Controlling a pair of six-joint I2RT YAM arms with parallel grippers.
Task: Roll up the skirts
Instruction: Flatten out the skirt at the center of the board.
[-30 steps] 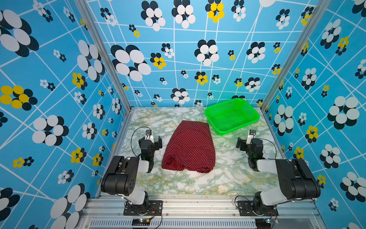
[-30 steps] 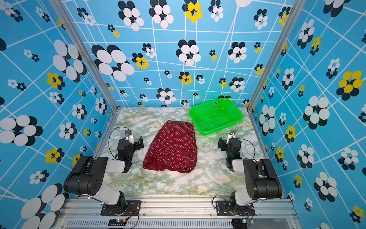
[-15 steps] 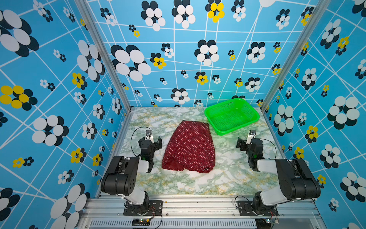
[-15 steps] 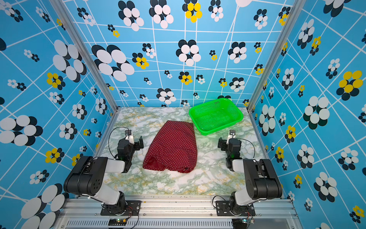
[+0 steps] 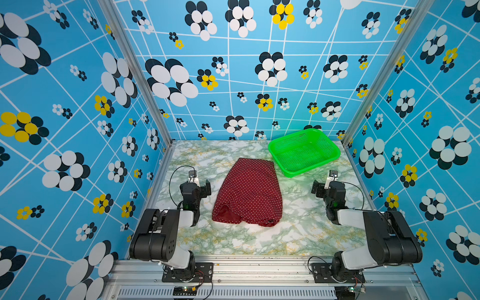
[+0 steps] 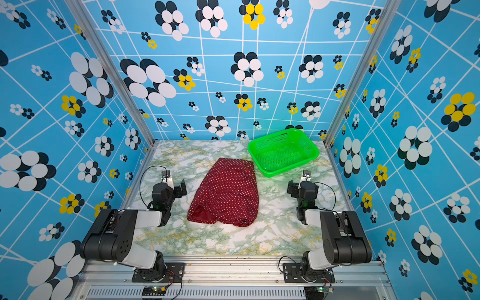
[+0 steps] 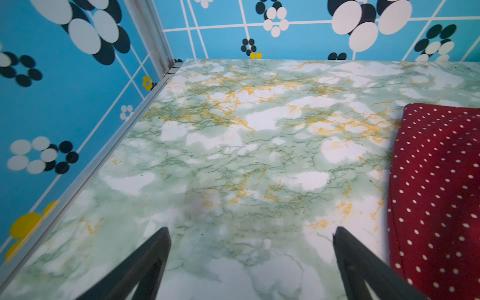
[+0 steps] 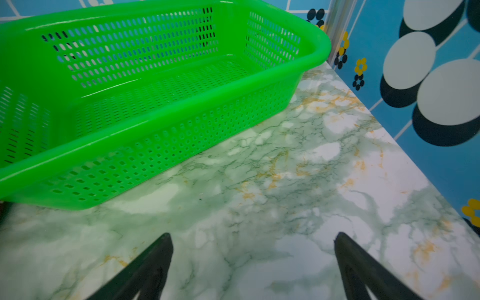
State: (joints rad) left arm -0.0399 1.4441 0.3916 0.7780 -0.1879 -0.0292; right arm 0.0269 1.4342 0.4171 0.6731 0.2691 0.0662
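The skirts are one dark red, white-dotted skirt (image 5: 249, 192) (image 6: 226, 193) lying flat in the middle of the marble table, narrow end toward the back wall. Plain red lining shows at its near hem (image 5: 228, 214). My left gripper (image 5: 198, 185) (image 6: 174, 185) hovers low just left of the skirt, open and empty. In the left wrist view the skirt's edge (image 7: 436, 194) lies beside one of its fingers (image 7: 345, 249), apart from it. My right gripper (image 5: 324, 185) (image 6: 300, 185) (image 8: 253, 236) sits open and empty to the skirt's right, over bare table.
An empty green mesh basket (image 5: 314, 166) (image 6: 291, 166) (image 8: 166, 109) stands at the back right, its corner close to the skirt's far right corner. Patterned blue walls and metal posts enclose the marble table (image 5: 259, 239) on three sides. Both arm bases sit at the front edge.
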